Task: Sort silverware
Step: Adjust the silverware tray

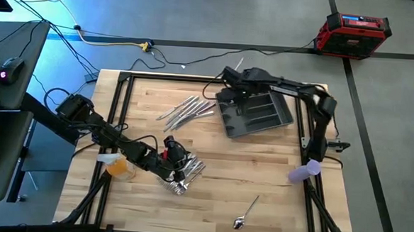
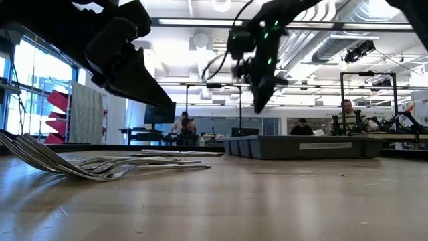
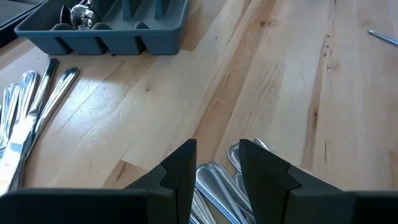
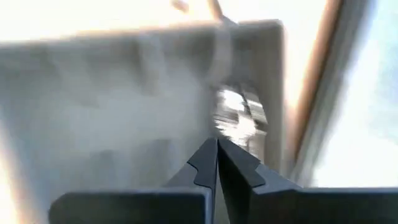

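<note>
Three clusters of silverware are lying on the desk [image 1: 260, 177] — about six pieces fanned near the tray [image 1: 255, 113], a bundle [image 1: 184, 174] under my left tool [image 3: 216, 163], whose fingers are standing apart over the handles, and one spoon [image 1: 245, 213] alone near the front edge. I am judging them light, stiff and slippery, best pinched mid-handle. My right tool [image 4: 216, 155] is moving, closed, over the tray, holding nothing I can see.
</note>
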